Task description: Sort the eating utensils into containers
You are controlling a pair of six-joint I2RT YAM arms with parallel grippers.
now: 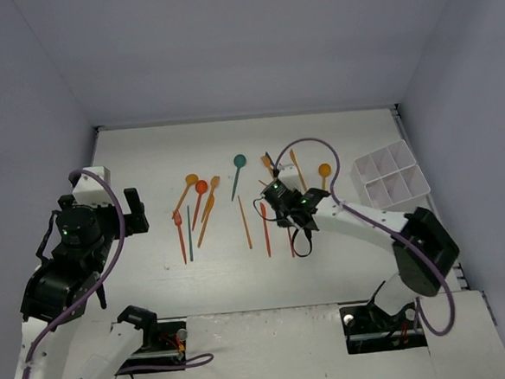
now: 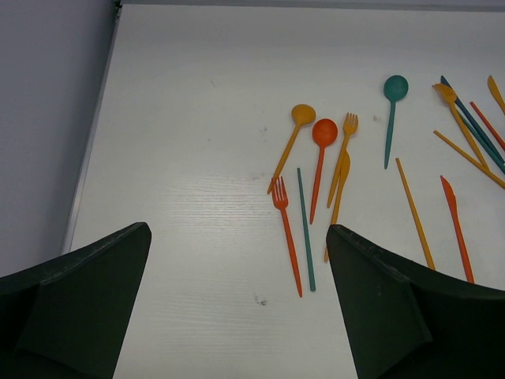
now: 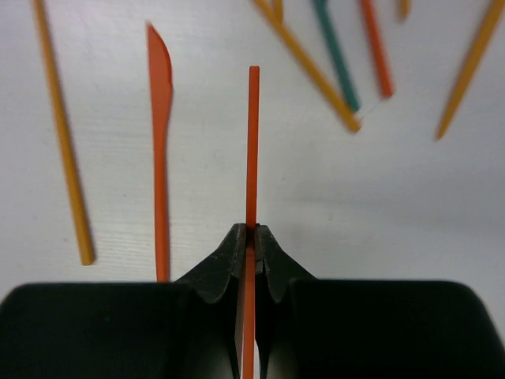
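Orange, red-orange and teal utensils lie scattered across the middle of the white table [image 1: 155, 283]. My right gripper [image 1: 287, 213] is shut on the thin handle of a red-orange utensil [image 3: 252, 142], which sticks straight out past the jaws [image 3: 252, 230]; its head is hidden. A red-orange knife [image 3: 160, 118] lies just left of it. My left gripper [image 1: 133, 211] is open and empty, left of a cluster holding an orange fork [image 2: 288, 237], a teal stick [image 2: 305, 229] and a red-orange spoon [image 2: 322, 150]. The white divided organizer [image 1: 389, 177] stands at the right.
A teal spoon [image 1: 237, 173] and an orange spoon [image 1: 323, 174] lie toward the back. Grey walls enclose the table on the left, back and right. The right arm's cable loops over the utensils near the centre.
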